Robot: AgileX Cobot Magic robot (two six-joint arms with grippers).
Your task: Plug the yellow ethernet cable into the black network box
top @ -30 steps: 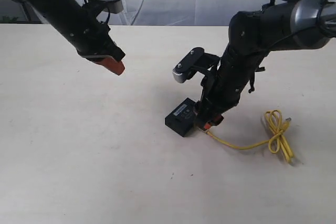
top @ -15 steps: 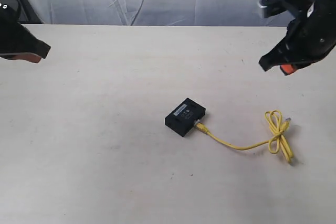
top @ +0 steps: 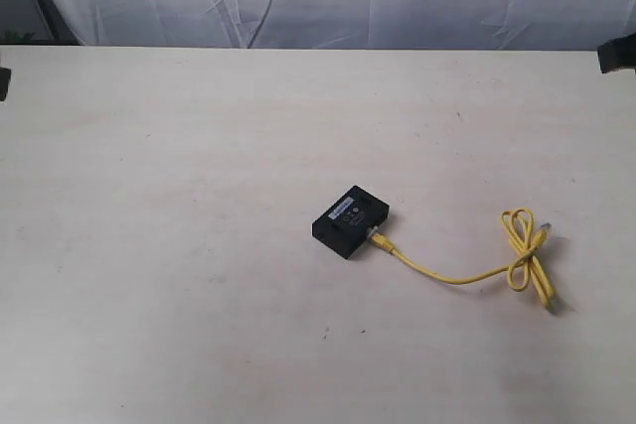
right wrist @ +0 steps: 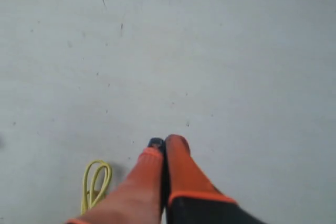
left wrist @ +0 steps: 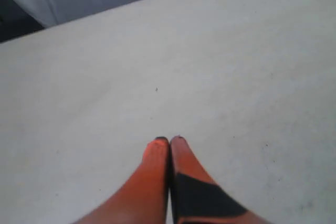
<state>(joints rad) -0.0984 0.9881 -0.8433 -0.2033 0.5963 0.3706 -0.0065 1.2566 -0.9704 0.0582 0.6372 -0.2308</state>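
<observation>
**Inspector:** Item one, the connection. Where do the cable and the box stand?

**Assessor:** The box (top: 351, 220) lies flat near the middle of the surface (top: 179, 245), label up. The cable (top: 519, 267) runs across to it from its knotted loop, which lies well to the right in the exterior view. One end meets the box's side face at the corner nearest the loop. It touches the box, with no gap visible.

**Inspector:** Seated, then?

**Assessor:** In my judgement, yes. The end appears to sit in a port rather than beside it. Whether the latch has caught is too small to tell. The other end lies free on the surface by the loop.

**Inspector:** The pincers?

**Assessor:** The left pincer (left wrist: 169, 141) has its orange fingers pressed together with nothing between them, above bare surface. Neither task item shows in its view. The right pincer (right wrist: 164, 141) is likewise closed up and empty, raised above the surface, with part of the yellow loop lying apart from its tips. In the exterior view only dark slivers of the arms show at the two side edges, well clear of box and cable.

**Inspector:** What is done, and what is left?

**Assessor:** Done, as far as can be seen: the cable is joined to the box, and both rest unheld. Nothing evident is left beyond confirming the seat. I rate the task complete or very nearly so, subject to that one unverified latch.
</observation>
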